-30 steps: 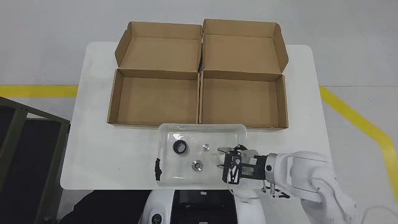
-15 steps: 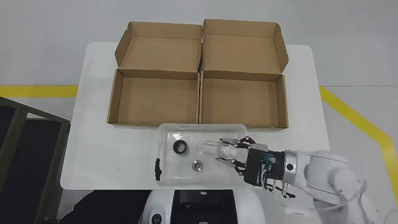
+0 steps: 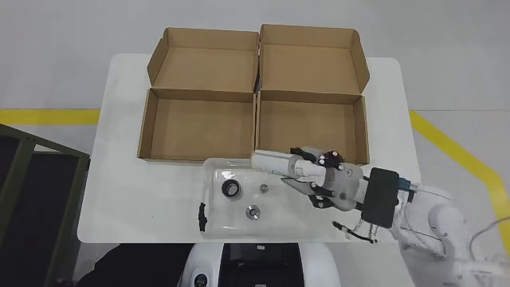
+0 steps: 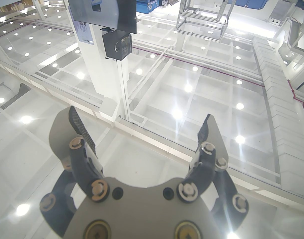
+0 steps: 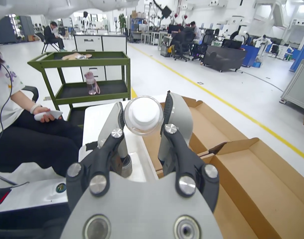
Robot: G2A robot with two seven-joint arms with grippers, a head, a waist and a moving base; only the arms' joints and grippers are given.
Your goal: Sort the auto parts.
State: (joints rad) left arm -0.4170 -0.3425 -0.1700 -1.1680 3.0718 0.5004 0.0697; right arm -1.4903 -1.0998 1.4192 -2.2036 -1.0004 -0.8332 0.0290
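Clear-and-white cylinder [image 5: 143,118]: clamped between the right gripper [image 5: 144,111] fingers, held over the far edge of the tray [image 3: 217,217], beside the near right box [image 3: 307,131], seemingly for dropping there.
Left gripper [image 4: 139,116]: fingers spread wide, empty.

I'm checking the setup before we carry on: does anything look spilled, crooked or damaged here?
Nothing stands out. The left box and right box sit square, side by side. The black ring and metal disc lie inside the clear tray. The right tool grips the white cylindrical part between its fingers.
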